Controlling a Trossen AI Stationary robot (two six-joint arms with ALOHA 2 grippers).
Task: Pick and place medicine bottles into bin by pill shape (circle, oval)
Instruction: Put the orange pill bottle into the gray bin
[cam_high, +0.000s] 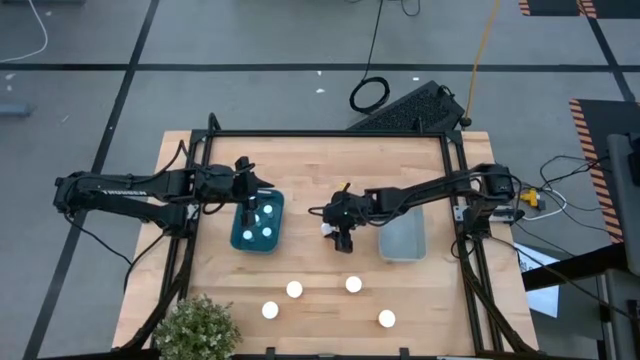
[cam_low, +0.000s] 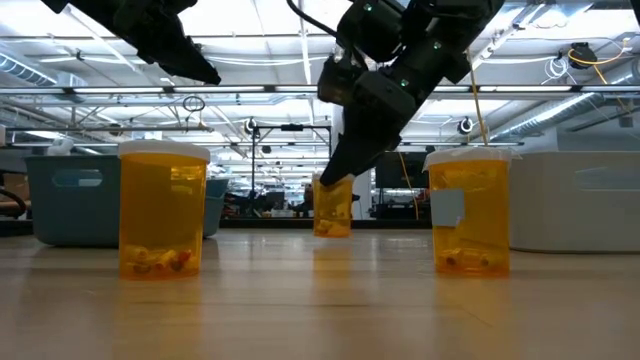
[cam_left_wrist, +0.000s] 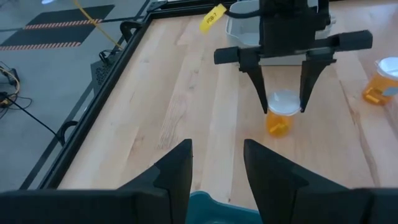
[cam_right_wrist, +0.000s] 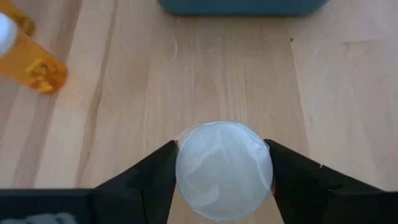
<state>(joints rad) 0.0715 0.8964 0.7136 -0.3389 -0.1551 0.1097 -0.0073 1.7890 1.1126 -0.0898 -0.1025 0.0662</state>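
A medicine bottle (cam_right_wrist: 224, 169) with a round white cap and an amber body (cam_left_wrist: 278, 122) stands upright between the two bins, and my right gripper (cam_high: 338, 230) is shut on it. My left gripper (cam_left_wrist: 217, 165) hangs open, with nothing between its fingers, over the far left part of the teal bin (cam_high: 240, 238). Four small round white things lie inside that bin. A pale bin (cam_high: 402, 238) sits just right of my right gripper. Several more bottles (cam_high: 294, 289) stand upright on the table nearer the front edge. My right gripper pinches the bottle's white cap (cam_right_wrist: 186, 163) between its two fingers, one on each side of the rim. The fingers (cam_left_wrist: 263, 93) come from above, pointing down. The bottle stays upright below them; whether its base rests on the table or is just clear of it, I cannot tell.
A potted plant (cam_high: 200, 325) stands at the front left corner. A black frame (cam_high: 455, 200) borders the table top. Two amber bottles (cam_low: 163, 210) (cam_low: 470, 210) stand close to the low camera. One more bottle (cam_right_wrist: 34, 65) stands on the wood off to one side of my right gripper.
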